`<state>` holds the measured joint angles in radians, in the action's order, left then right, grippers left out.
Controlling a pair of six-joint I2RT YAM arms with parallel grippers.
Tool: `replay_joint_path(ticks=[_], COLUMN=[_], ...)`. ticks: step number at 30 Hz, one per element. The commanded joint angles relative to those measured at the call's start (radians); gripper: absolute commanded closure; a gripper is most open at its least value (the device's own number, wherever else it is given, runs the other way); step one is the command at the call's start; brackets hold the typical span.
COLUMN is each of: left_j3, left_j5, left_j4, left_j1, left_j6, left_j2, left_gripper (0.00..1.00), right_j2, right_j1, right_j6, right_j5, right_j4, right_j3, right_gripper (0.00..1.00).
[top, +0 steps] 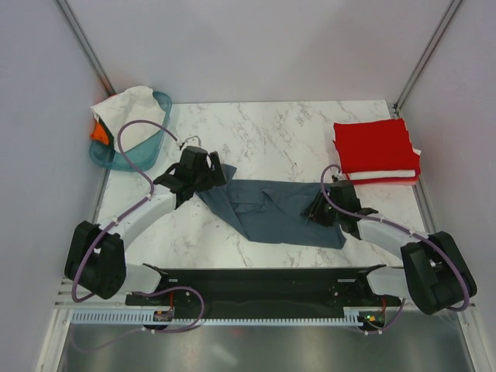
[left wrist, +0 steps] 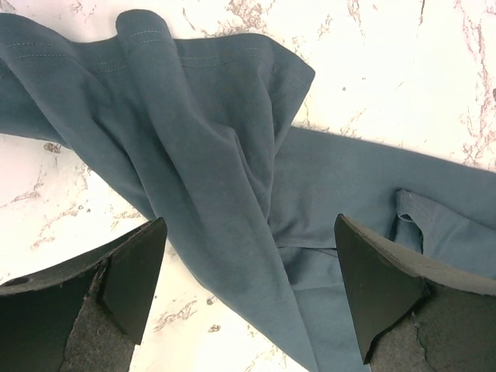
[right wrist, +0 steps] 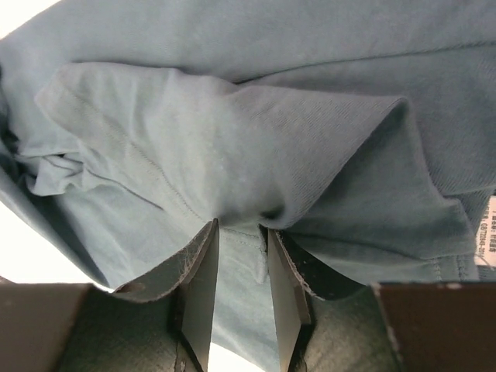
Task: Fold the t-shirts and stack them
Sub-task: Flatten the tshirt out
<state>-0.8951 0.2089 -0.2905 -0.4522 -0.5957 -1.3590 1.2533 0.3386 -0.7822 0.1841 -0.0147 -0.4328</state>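
A slate blue-grey t-shirt (top: 279,209) lies rumpled on the marble table (top: 263,132) between the two arms. My left gripper (top: 209,174) hovers over the shirt's left end. In the left wrist view that gripper (left wrist: 249,225) is wide open, with the shirt (left wrist: 194,139) below it and nothing held. My right gripper (top: 314,211) is at the shirt's right side. In the right wrist view its fingers (right wrist: 242,229) stand narrowly apart, with a raised fold of the shirt (right wrist: 232,116) between their tips. A folded red t-shirt (top: 376,146) lies on a white one (top: 387,175) at the back right.
A teal plastic basket (top: 151,147) stands at the back left, with a white t-shirt (top: 128,105) and an orange one (top: 98,132) hanging out of it. Metal frame posts rise at both back corners. A white label (right wrist: 484,236) shows on the shirt.
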Motion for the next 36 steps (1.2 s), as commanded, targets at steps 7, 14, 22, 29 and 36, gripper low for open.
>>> replay_joint_path(ticks=[7,14,22,29,36], left_j3=[0.015,0.010,0.024,0.021,0.019], left_j5=[0.023,0.017,-0.019,-0.025,0.058], left_j4=[0.010,0.008,0.011,0.017,0.013], left_j1=[-0.003,-0.003,-0.031,-0.149,-0.148], left_j6=[0.048,0.048,0.053,0.039,0.057], left_j2=[0.052,0.057,0.089,0.098,0.074], left_gripper=[0.04,0.04,0.05,0.05,0.01], right_j2=[-0.049,-0.034,-0.093,-0.206,-0.206], right_j1=[0.025,0.027,0.028,0.028,0.027], right_j6=[0.006,-0.043,0.006,-0.026,-0.019], right_j5=[-0.063,-0.054,-0.084,-0.055,-0.054], right_j4=[0.035,-0.068,0.054,0.117,0.128], right_j3=[0.005,0.048,-0.066,-0.110,-0.077], right_gripper=[0.59,0.76,1.00,1.00,1.00])
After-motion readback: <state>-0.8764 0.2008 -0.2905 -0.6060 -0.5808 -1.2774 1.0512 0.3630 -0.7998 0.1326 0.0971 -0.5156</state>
